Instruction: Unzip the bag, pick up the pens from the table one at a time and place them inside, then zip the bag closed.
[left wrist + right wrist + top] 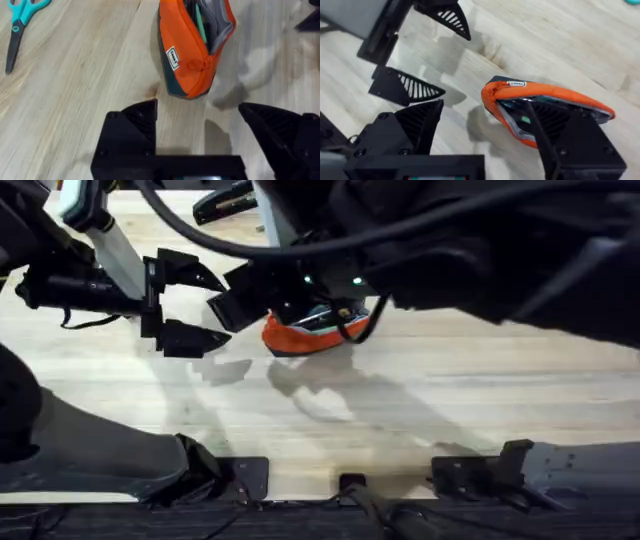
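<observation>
The orange bag (300, 338) lies on the table (420, 400) with its zipper open; a slim green item and dark shapes show in its mouth (200, 25). The pens are hidden or out of view. My left gripper (222, 310) hovers open just left of the bag, its black fingers (132, 125) spread wide with nothing between them. From above, my right gripper (485, 120) hangs open over the bag (545, 95). One of its fingers (565, 135) sits in front of the open mouth, the other over bare wood beside the bag's end.
Teal-handled scissors (20, 22) lie on the wood off to one side of the bag. A black object (225, 200) rests near the table's far edge. The right arm shows large and dark across the top of the overhead view. Bare planks stretch in front of the bag.
</observation>
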Controlling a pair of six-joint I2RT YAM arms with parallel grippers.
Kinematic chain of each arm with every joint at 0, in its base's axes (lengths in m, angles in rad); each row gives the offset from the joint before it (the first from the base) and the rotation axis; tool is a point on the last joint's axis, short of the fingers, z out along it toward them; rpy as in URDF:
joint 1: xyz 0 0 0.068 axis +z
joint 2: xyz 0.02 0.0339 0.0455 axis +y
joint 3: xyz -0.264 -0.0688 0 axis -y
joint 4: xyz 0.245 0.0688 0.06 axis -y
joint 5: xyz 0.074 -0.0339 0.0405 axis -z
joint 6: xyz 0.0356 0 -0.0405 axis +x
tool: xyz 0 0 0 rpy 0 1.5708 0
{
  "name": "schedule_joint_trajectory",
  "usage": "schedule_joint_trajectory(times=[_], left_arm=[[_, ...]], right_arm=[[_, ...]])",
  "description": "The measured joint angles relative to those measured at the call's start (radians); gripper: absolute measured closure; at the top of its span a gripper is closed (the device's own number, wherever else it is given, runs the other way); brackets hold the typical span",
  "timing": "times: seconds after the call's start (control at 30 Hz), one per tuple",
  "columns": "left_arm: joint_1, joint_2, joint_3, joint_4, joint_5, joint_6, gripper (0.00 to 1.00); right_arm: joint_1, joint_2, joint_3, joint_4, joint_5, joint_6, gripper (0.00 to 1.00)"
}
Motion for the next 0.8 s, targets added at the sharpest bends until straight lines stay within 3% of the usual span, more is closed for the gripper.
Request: schedule_joint_trajectory(times=[0.23,0.8], left_arm=[[0.000,0.000,0.000,0.000,0.000,0.000,0.007],[0.000,0.000,0.000,0.000,0.000,0.000,0.008]], right_arm=[[0.000,0.071,0.000,0.037,0.015,0.081,0.003],[0.000,0.242,0.000,0.099,0.016,0.098,0.004]])
